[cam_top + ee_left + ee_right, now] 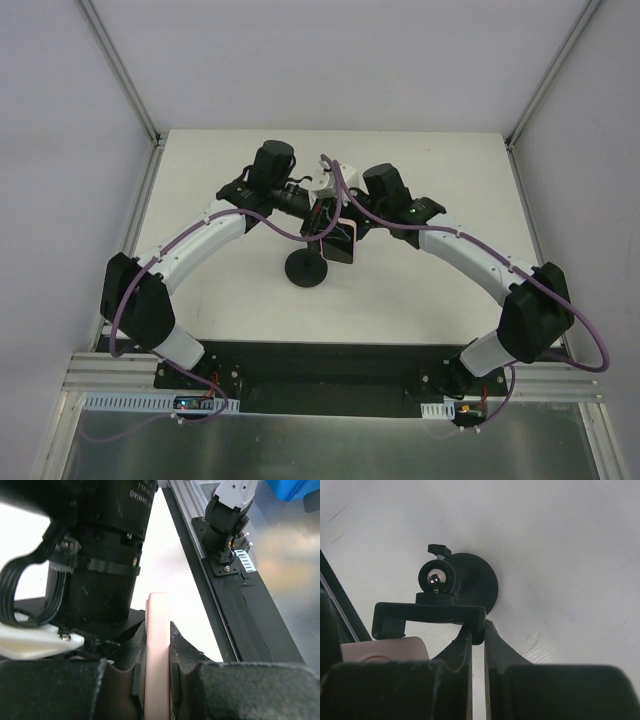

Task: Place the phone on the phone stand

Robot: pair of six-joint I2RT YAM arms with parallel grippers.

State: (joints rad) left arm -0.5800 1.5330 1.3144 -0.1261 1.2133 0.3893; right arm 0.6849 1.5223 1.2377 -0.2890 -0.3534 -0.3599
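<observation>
While left end effector (157, 636) clamps phone (157, 609), right (477, 630) grips stand (476, 580).

Legible marking, left wrist view only.
White lettering "DAMIAO", printed upside down on black motor housing (107, 540); second line alongside cut off, unreadable.

Lab robot cell: white walls (60, 150), aluminium rails (85, 372).
</observation>
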